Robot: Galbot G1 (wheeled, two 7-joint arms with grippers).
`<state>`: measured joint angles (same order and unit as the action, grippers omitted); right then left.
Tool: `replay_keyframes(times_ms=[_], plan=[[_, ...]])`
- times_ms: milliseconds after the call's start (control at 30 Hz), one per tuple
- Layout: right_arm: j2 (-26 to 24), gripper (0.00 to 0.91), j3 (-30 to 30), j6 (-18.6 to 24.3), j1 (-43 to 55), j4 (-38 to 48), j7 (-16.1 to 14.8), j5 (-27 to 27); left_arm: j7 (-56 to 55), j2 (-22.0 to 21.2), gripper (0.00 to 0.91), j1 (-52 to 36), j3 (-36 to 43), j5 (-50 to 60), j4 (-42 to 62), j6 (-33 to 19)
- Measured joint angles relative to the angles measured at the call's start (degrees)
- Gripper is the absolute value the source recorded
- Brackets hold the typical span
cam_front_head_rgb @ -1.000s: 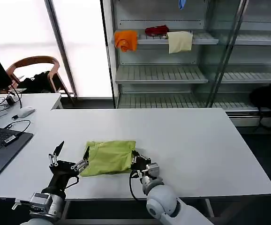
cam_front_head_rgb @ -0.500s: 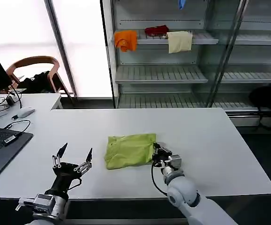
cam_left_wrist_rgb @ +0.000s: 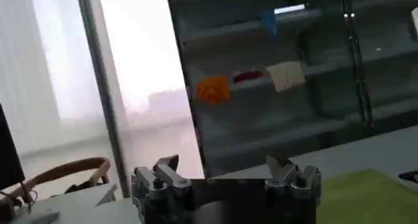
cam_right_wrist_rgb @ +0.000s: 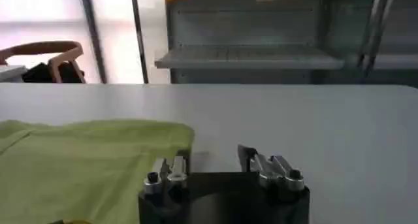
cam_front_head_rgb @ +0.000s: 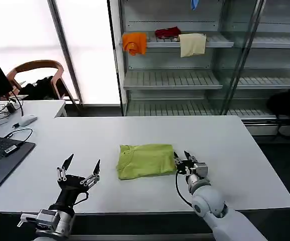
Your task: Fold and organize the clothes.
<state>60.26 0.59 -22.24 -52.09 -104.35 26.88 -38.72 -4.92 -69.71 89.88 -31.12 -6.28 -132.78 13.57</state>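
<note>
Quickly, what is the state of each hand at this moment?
Left hand: open, holding nothing.
Right hand: open beside the T-shirt, holding nothing.

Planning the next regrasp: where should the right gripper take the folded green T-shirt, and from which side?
Probably the T-shirt's right edge, approached low from the robot's right. It lies flat and folded, and the open right gripper sits just beside that edge. The left gripper stands farther off.
</note>
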Motion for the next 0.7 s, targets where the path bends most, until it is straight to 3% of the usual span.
replay_keyframes(times_ms=[367, 700], plan=[[-3.6, 0.907, 5.7, 7.4, -6.4, -9.4, -1.5, 7.4, -1.1, -0.4, 0.907, 1.1, 0.7, -0.1, -0.2, -1.4], [-4.1, 0.907, 11.9, 19.9, -21.6, -15.3, -0.8, 16.7, -2.6, -0.9, 0.907, 4.1, 3.1, -0.2, 2.8, -7.4]])
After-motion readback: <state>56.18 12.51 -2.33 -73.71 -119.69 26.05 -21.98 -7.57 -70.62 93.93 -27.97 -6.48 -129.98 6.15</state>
